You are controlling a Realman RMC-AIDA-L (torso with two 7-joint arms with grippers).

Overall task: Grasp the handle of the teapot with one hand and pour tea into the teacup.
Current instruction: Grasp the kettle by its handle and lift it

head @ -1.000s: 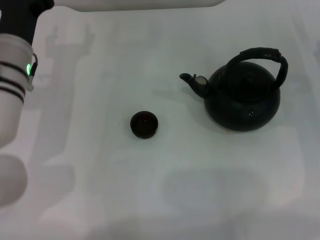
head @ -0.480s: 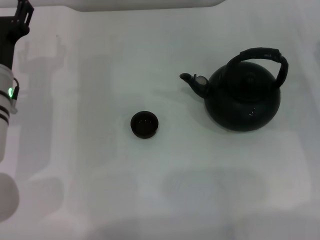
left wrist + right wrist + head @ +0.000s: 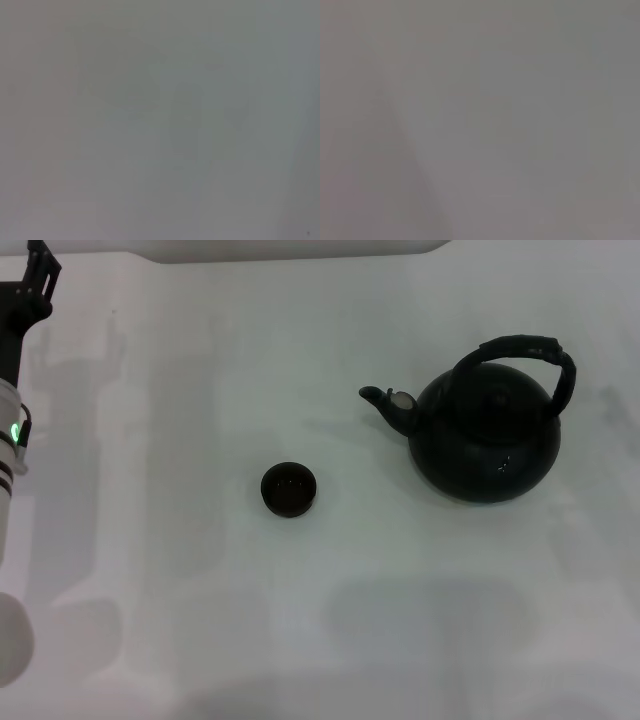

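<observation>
Items on my screens, counted:

1. One teapot (image 3: 487, 440), round, matte black, upright on the white table (image 3: 200, 620), right of centre in the head view. Its short spout (image 3: 392, 405) has a dark tip and points toward the robot's left.
2. One handle (image 3: 525, 355), a thick black hoop arching over the pot's top (ribbed look, lid knob just visible beneath it).
3. One teacup (image 3: 289, 488), small, black, handleless, standing near the middle of the table, left of the teapot and nearer the robot. The two are apart, not touching.
4. One left arm (image 3: 10, 455), white with black bands and a green light, along the far left edge of the head view. Its left gripper (image 3: 35, 280) shows as a dark shape at the upper left corner, cut off by the frame.

Hidden or hard to make out:
- I cannot tell whether the left gripper's fingers are parted or closed; only part of the dark body shows.
- The right arm and its gripper do not appear in the head view.
- Both wrist views give me only a plain grey surface with faint shadows; no object and no fingers can be made out in either.
- The teacup's contents are too dark to read.

Position relative to gripper: teapot and handle lie well apart from the left gripper, across the table on the opposite side; the teacup sits between, nearer the pot.
</observation>
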